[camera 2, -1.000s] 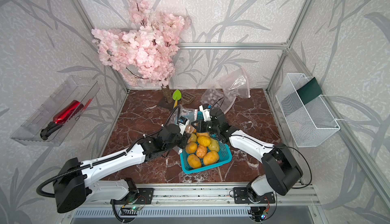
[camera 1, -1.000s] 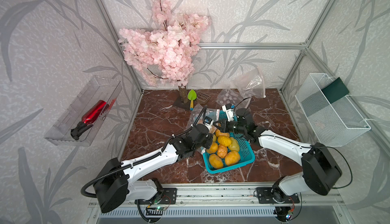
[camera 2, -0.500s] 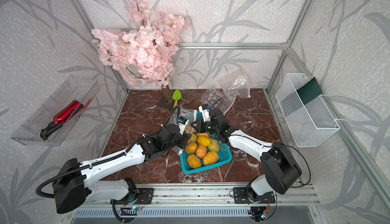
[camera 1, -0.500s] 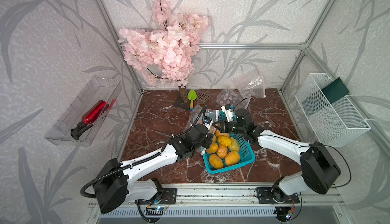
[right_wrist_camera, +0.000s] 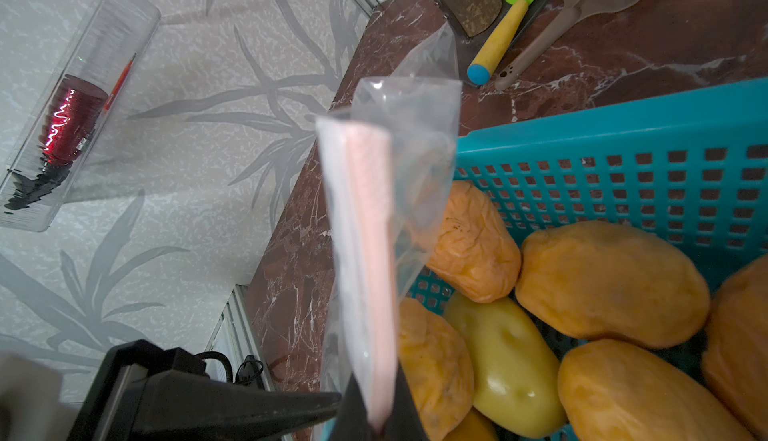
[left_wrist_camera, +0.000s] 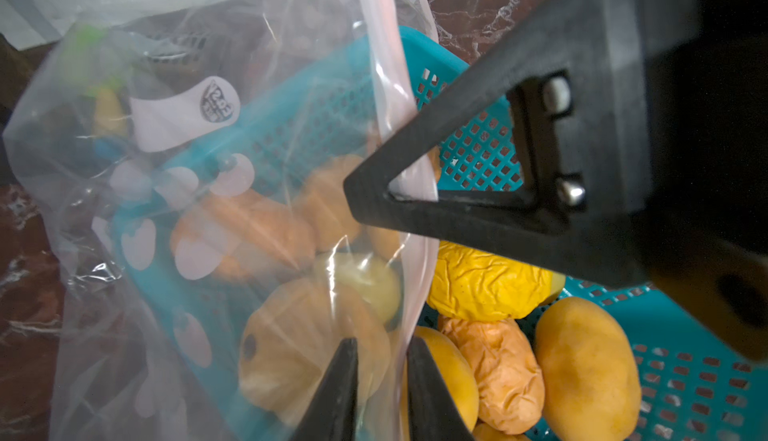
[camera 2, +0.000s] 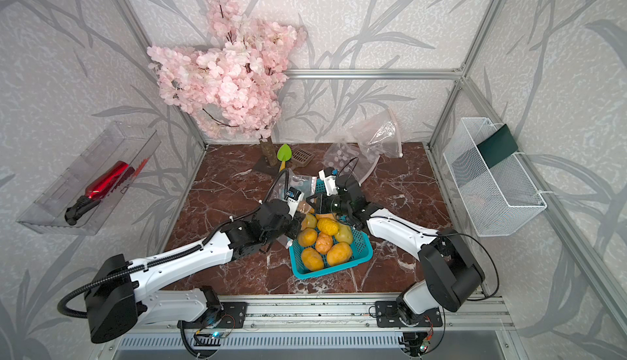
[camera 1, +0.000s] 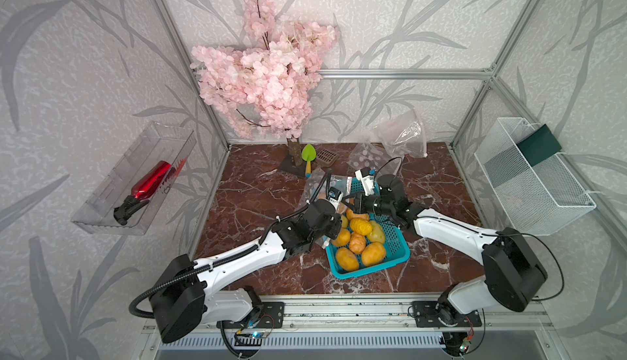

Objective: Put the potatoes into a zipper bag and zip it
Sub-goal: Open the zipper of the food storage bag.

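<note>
starting at the left: your left jaws are standing with a narrow gap between them, and the pink zip strip point(right_wrist_camera: 370, 231) of the zipper bag point(left_wrist_camera: 199, 218) is running through that gap. whether they are biting on it or only flanking it i cannot tell. they are sitting there, i judge, to take one lip so the mouth can be pulled apart. the bag is hanging flat by its zip edge at the far left corner of the teal basket point(right_wrist_camera: 623, 127). its lips are lying together as far as the right wrist view shows, so nothing can drop in yet.

moving right, your right jaws are pinching the same strip, pressed together on the film. that grip is holding the bag up off the bench point(camera 1: 258, 192) and right beside the load.

rightmost, the potatoes point(right_wrist_camera: 611, 281) are lying heaped in the basket, with none in the bag that i can see. those showing through the film are, by my reading, sitting behind it, since the basket mesh is showing through too. the filling is not yet begun.
</note>
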Available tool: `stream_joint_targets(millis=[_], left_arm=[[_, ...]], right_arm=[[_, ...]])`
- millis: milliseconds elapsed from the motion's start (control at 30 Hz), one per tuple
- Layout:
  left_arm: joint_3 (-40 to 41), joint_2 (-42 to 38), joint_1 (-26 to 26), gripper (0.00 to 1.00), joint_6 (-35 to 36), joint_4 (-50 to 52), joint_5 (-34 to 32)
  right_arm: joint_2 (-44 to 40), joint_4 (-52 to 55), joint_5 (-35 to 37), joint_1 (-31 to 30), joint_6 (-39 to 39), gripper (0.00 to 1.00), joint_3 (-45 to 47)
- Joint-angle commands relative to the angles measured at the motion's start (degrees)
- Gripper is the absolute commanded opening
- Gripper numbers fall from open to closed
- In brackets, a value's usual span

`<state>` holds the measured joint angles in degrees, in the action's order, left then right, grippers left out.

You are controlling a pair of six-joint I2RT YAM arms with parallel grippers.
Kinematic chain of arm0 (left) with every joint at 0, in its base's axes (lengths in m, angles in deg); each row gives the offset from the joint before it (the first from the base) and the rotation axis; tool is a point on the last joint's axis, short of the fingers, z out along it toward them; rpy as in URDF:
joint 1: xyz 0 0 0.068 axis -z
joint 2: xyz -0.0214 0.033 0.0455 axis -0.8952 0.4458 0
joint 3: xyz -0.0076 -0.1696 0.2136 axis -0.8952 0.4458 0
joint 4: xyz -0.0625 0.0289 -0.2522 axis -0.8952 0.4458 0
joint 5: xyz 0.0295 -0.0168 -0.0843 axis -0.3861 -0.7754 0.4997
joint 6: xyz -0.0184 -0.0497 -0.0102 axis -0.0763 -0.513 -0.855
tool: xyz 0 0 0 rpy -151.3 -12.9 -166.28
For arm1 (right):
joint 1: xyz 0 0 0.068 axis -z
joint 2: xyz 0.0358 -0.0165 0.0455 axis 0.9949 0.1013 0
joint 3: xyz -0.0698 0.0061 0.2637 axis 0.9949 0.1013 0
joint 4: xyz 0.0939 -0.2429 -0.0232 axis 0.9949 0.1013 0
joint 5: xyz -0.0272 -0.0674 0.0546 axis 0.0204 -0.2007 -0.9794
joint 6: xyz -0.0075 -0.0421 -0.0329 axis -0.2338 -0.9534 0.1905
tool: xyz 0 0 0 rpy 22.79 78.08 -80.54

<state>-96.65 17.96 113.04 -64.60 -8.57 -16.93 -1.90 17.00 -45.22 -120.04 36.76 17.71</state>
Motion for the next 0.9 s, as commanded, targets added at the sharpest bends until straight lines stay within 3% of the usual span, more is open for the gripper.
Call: stream_joint_targets(millis=[0, 133, 200, 300, 433, 667, 867], left_arm=[[-0.07, -0.93, -0.21, 0.13, -0.02, -0.37, -2.00], [-0.14, -0.95, -0.25, 0.09, -0.25, -0.44, -2.27], [-0.06, -1.05, -0.45, 0.09, -0.61, -0.61, -1.60], [-0.32, -1.23, -1.08, 0.07, -1.69, -0.52, -1.29], [0.03, -1.51, -2.05, 0.00, -2.48, -1.25, 0.75], [-1.11, -0.90, -3.37, 0.00, -3.87, -0.26, 0.65], [-2.66, -1.56, -3.46, 0.00, -4.26, 0.25, 4.40]], right_arm=[[-0.44, -0.83, -0.46, -0.51, -0.66, 0.13, -1.28], [-0.69, -1.08, -0.46, -0.46, -0.65, 0.21, -1.07], [-0.86, -1.61, -0.78, -0.45, -0.68, 0.38, -0.91], [-1.83, -2.01, -0.94, -0.48, -2.92, 0.54, -0.15], [-4.10, -2.94, 0.22, -0.41, -4.39, 0.56, 2.55], [-6.58, -4.95, 0.68, -0.36, -5.39, 0.56, 7.34], [-4.40, -7.54, -0.91, -0.41, -5.05, 0.54, 7.07]])
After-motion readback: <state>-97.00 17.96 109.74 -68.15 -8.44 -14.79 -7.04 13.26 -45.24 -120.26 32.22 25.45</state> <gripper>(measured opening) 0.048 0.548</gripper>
